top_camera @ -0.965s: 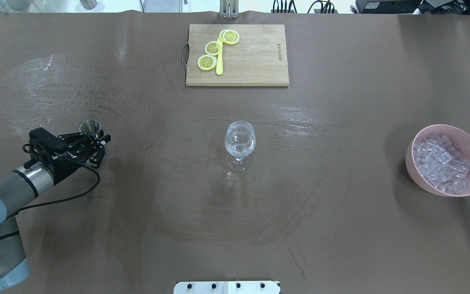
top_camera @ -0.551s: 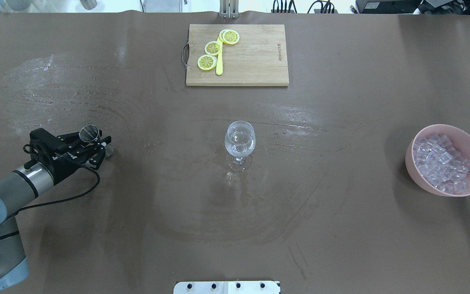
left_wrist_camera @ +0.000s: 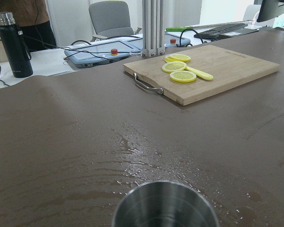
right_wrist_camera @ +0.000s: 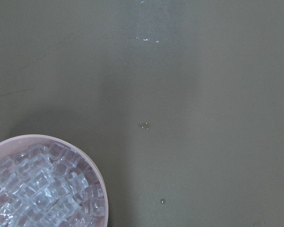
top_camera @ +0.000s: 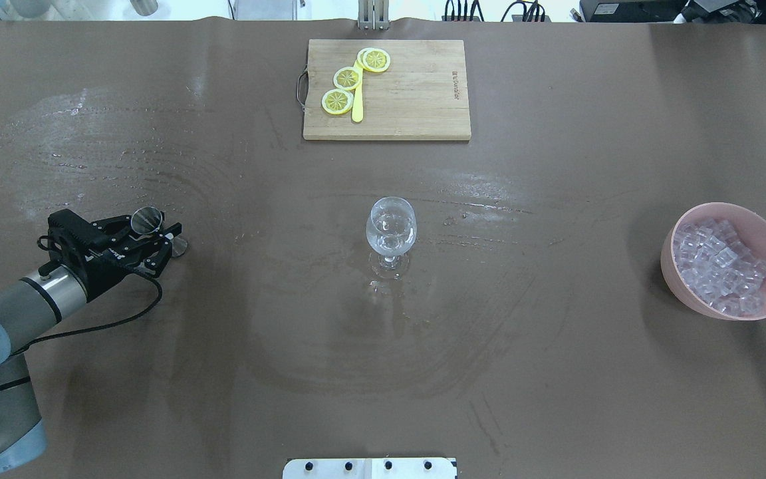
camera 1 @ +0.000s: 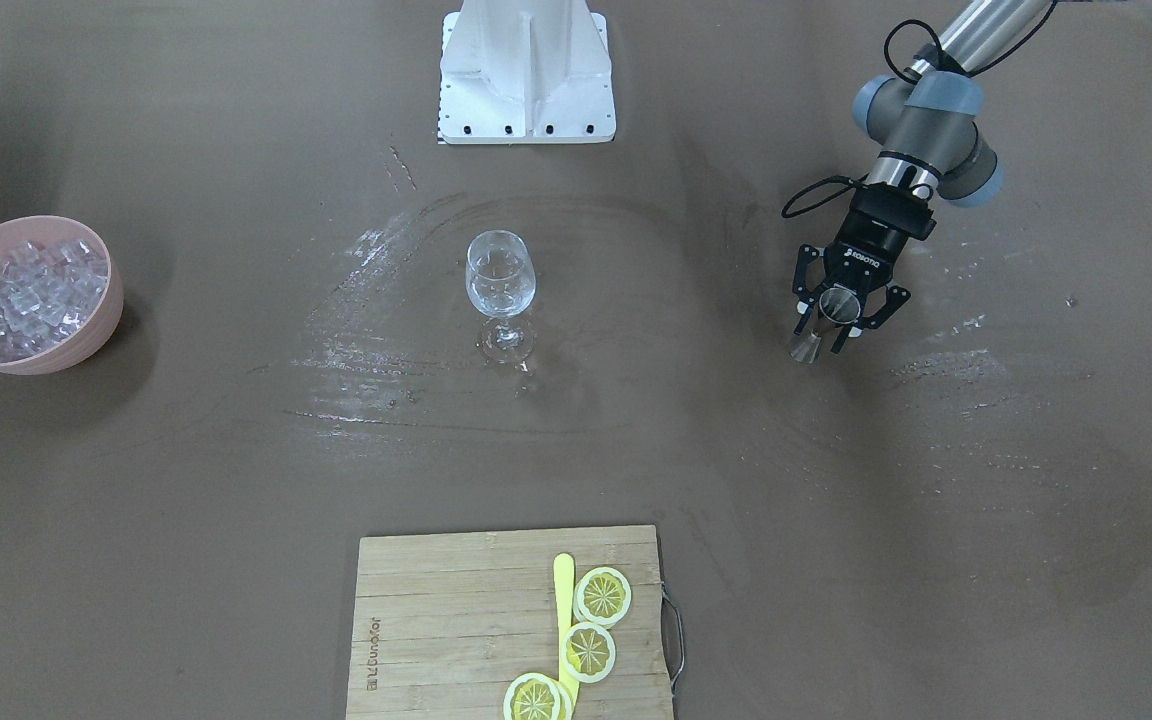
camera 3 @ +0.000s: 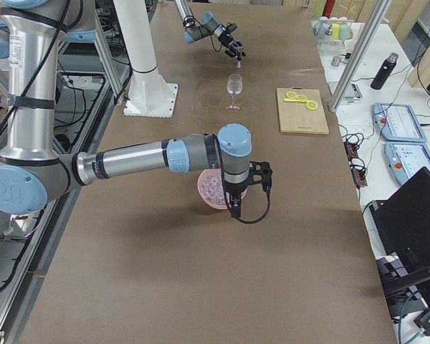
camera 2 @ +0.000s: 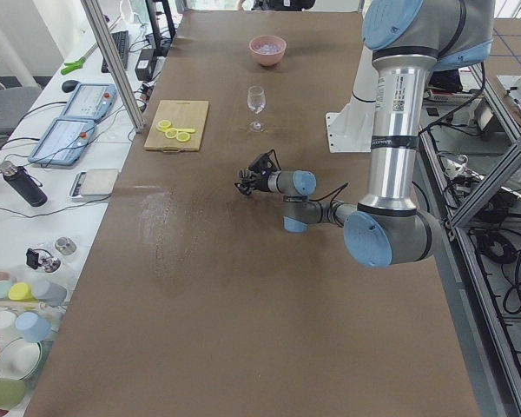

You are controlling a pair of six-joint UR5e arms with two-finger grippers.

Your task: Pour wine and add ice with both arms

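My left gripper [top_camera: 170, 243] is opening around a steel jigger [top_camera: 147, 221] at the table's left side that stands upright; the front view shows it too [camera 1: 826, 335]. The jigger's rim fills the bottom of the left wrist view [left_wrist_camera: 163, 204]. A clear wine glass [top_camera: 391, 229] stands upright at mid-table, well to the right of that gripper. The ice [top_camera: 719, 266] is piled in a pink bowl [top_camera: 670, 267] at the far right. My right gripper [camera 3: 233, 205] hangs over the bowl and shows only in the right side view; I cannot tell if it is open. The right wrist view shows the ice [right_wrist_camera: 42, 189] below.
A wooden cutting board [top_camera: 416, 93] with lemon slices [top_camera: 348, 78] and a yellow knife lies at the table's far edge. The white ribbed stand [camera 1: 526, 70] is at the robot's side. Wet streaks [top_camera: 483, 183] mark the brown mat around the glass.
The jigger in my left gripper has come upright from a tilt: its rim has shifted towards the gripper and its lower cone now shows past the fingers. The glass and the bowl have not moved.
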